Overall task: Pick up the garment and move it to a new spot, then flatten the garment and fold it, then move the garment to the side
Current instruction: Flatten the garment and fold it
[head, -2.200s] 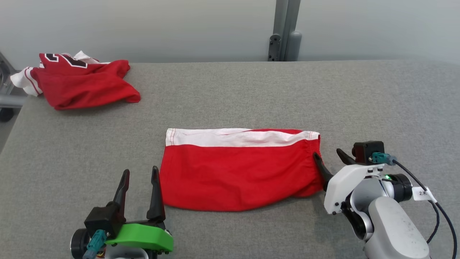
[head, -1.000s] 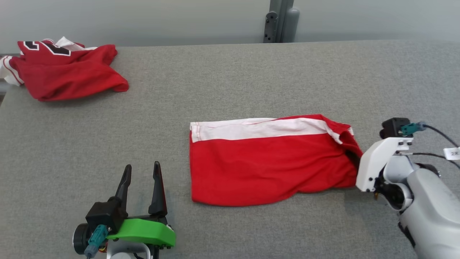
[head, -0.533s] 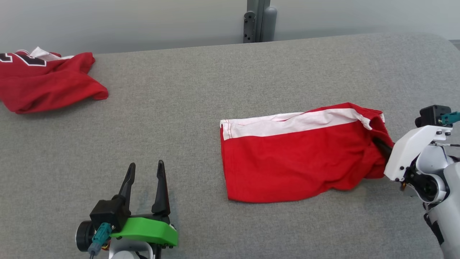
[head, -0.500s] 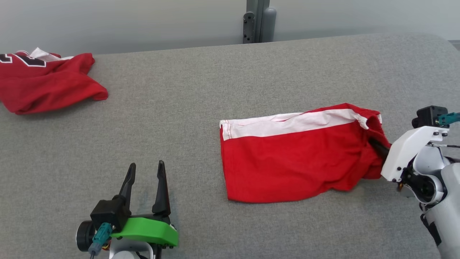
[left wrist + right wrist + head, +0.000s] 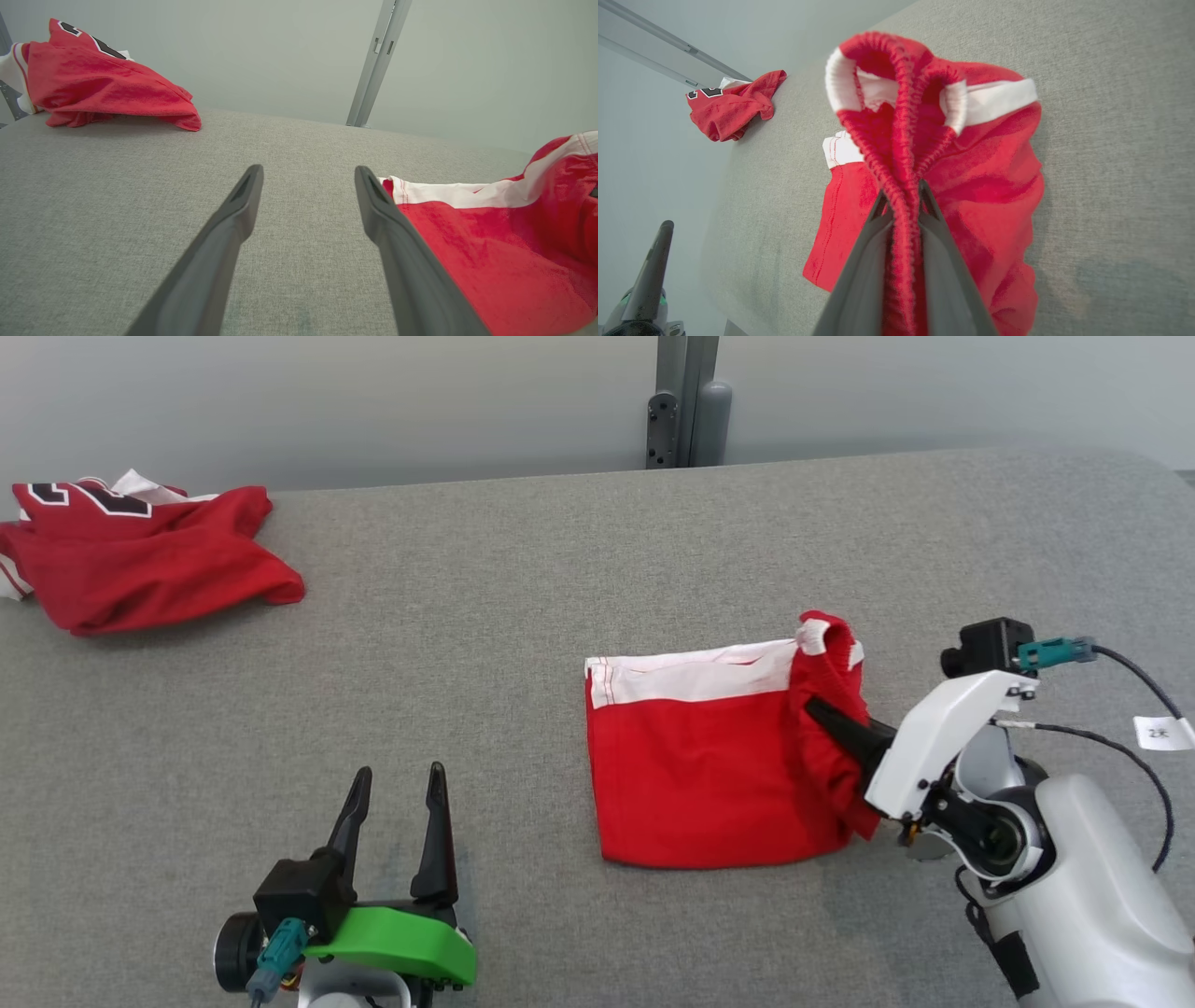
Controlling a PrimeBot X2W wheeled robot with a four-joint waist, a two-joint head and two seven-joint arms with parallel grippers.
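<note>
The red-and-white cloth shorts (image 5: 709, 775) lie right of centre on the grey fabric tabletop (image 5: 523, 616); the crumpled red jersey (image 5: 140, 555) lies back left. The left gripper (image 5: 400, 775) stands front left, the right gripper (image 5: 814, 709) at the shorts' right edge.

A grey metal post (image 5: 686, 392) stands upright against a plain, pale grey wall (image 5: 373, 401). Just right of the post there is a shorter rounded grey cylinder (image 5: 715, 425). In front of the post a wide table (image 5: 523, 616) spreads out, covered with grey woven cloth. Far to the right of the post the table's corner is rounded. The light is soft and even.
</note>
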